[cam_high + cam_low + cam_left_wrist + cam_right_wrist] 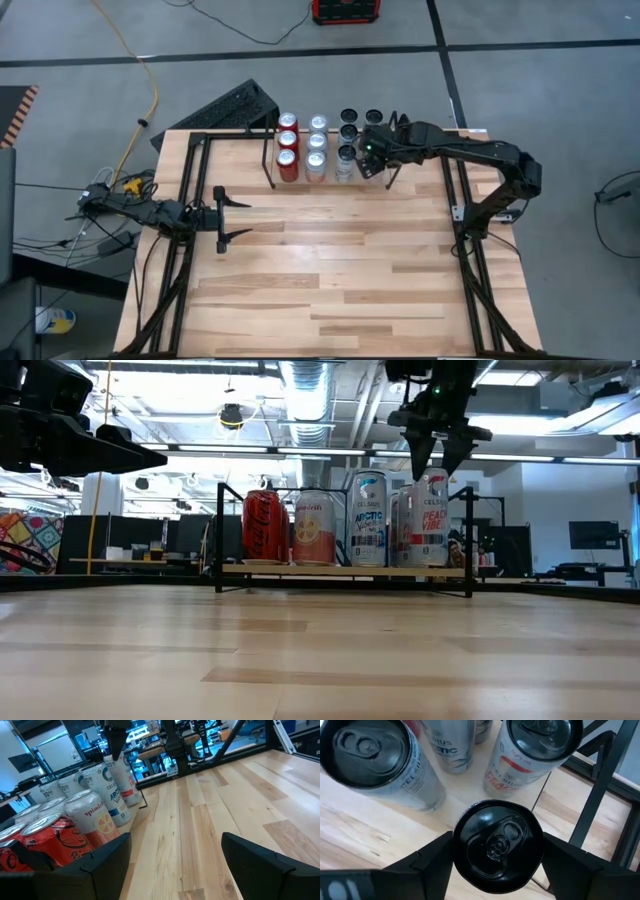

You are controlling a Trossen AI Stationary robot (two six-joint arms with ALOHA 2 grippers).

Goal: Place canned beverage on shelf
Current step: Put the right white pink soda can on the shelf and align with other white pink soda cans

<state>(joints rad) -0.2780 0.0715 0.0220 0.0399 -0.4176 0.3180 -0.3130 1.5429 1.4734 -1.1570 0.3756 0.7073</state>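
Observation:
The shelf is a low black wire rack at the table's far middle. It holds rows of upright cans: red ones on the left, then pale ones, then dark-topped ones. My right gripper is over the rack's right end, part open around a dark-topped can. Two more cans stand just beyond it. My left gripper waits at the table's left, level and open, with nothing between its fingers. My right gripper has the can's top rim between its two fingers, one on each opposite side. The fingers slant down from above, from the table's right. The can is upright. Its own top hides its body and base from above, but it stands on the shelf.
Black tubular rail frames run along the table's left side and right side. A black keyboard lies off the far left corner. Bare wood fills the table's near half.

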